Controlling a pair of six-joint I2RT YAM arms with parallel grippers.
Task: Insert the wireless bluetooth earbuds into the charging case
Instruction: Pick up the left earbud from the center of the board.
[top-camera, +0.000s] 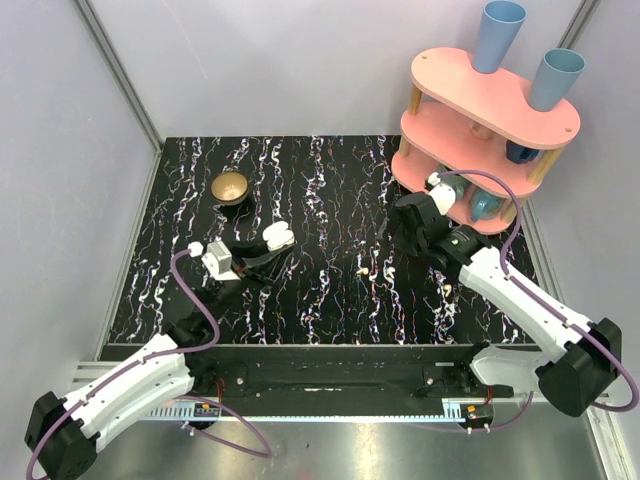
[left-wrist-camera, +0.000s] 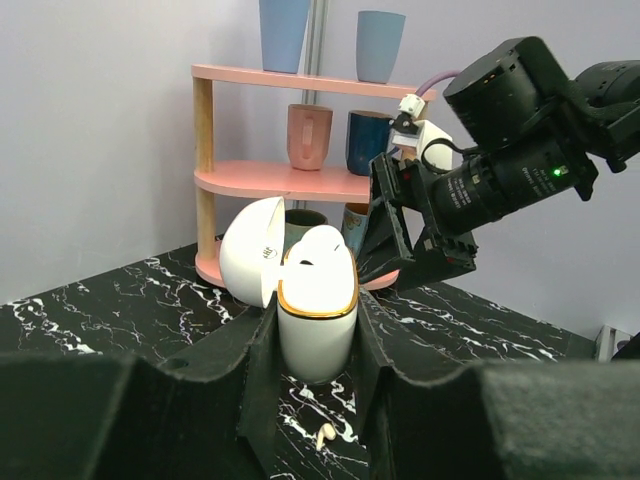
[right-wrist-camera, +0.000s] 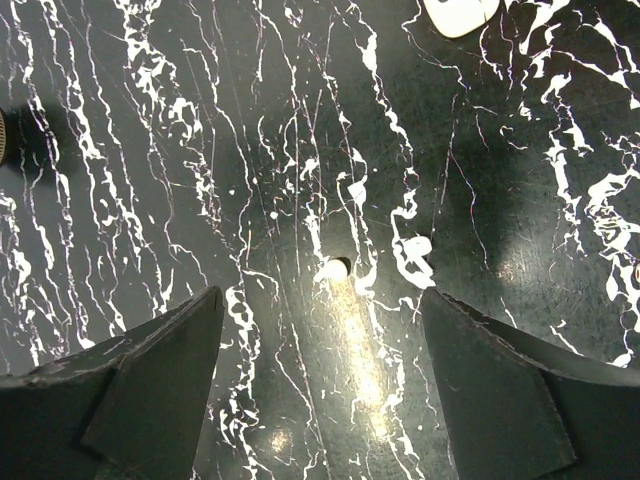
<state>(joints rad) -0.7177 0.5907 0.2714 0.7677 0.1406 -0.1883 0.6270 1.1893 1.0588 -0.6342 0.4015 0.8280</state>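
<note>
The case (left-wrist-camera: 317, 340) is smooth glossy white plastic with a shiny gold rim (left-wrist-camera: 317, 312). The tabletop (right-wrist-camera: 150, 120) is polished black marble-look, reflecting light. The right fingers (right-wrist-camera: 140, 380) are matt black. The shelf (left-wrist-camera: 280, 178) is matt pink.

White, gold-rimmed charging case (left-wrist-camera: 317, 320) is upright mid-frame, lid open; one cream earbud (left-wrist-camera: 323, 435) lies below it, another earbud (right-wrist-camera: 333, 268) centre-frame in the right wrist view.

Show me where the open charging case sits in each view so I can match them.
Top external: the charging case, left of centre, at the left gripper tip.
Left wrist: centre, lid open, clamped between the fingers.
Right wrist: not identifiable; a white shape is cut by the top edge.
Shared landmark: black marbled tabletop.
</note>
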